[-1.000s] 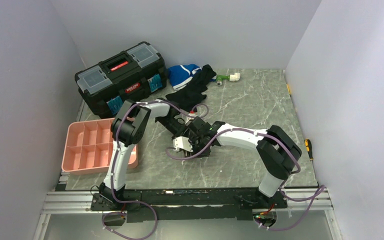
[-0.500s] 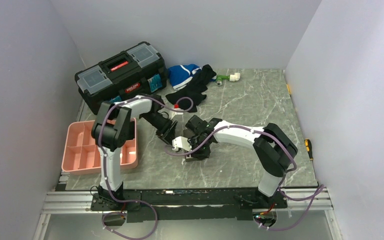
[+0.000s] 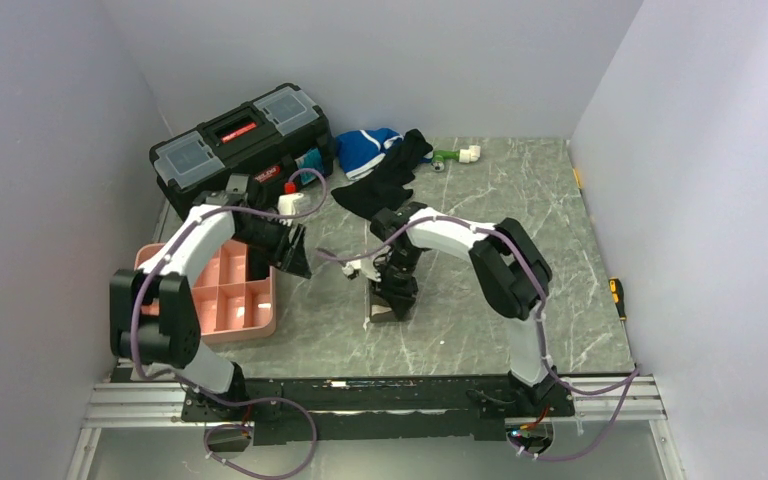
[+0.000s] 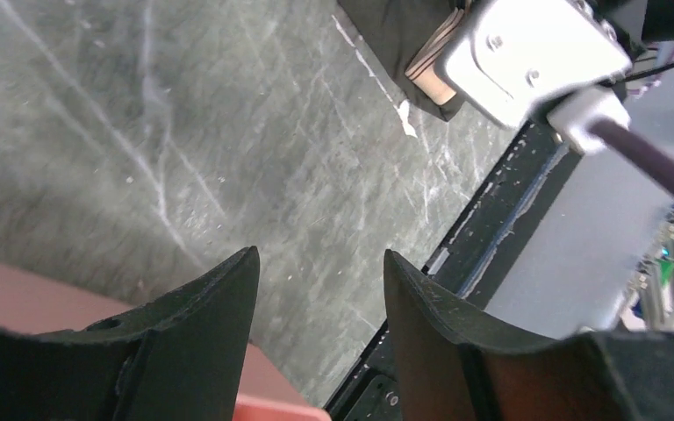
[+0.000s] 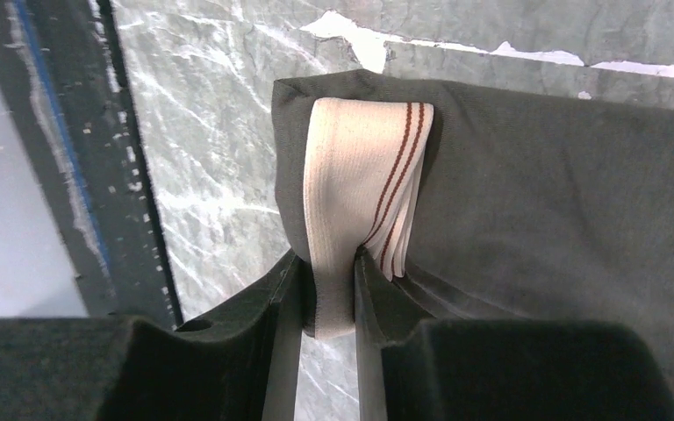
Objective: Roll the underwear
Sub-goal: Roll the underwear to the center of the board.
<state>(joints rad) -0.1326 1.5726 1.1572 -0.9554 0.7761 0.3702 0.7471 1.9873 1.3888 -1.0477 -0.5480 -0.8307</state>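
The underwear [image 5: 535,193] is a folded bundle of dark grey fabric lying on the marble table. Its beige waistband [image 5: 360,175], with thin red stripes, sticks out at one end. My right gripper [image 5: 327,272] is shut on that waistband end. From above, the right gripper [image 3: 392,292] points down at mid-table and covers most of the underwear [image 3: 377,317]. My left gripper [image 3: 295,262] hangs open and empty beside the tray's right edge, to the left of the bundle. The left wrist view shows the left gripper [image 4: 320,259] with bare table between its fingers and the underwear [image 4: 390,35] further off.
A pink compartment tray [image 3: 205,335] sits at the left. A black toolbox [image 3: 240,150] stands at the back left. A blue-and-white garment [image 3: 365,148], a black garment [image 3: 385,185] and a green-and-white object [image 3: 457,155] lie at the back. The table's front rail [image 4: 491,254] is close to the left gripper.
My left arm has swung left, away from the underwear and over to the tray. The right arm has folded in, and its gripper stays on the bundle.
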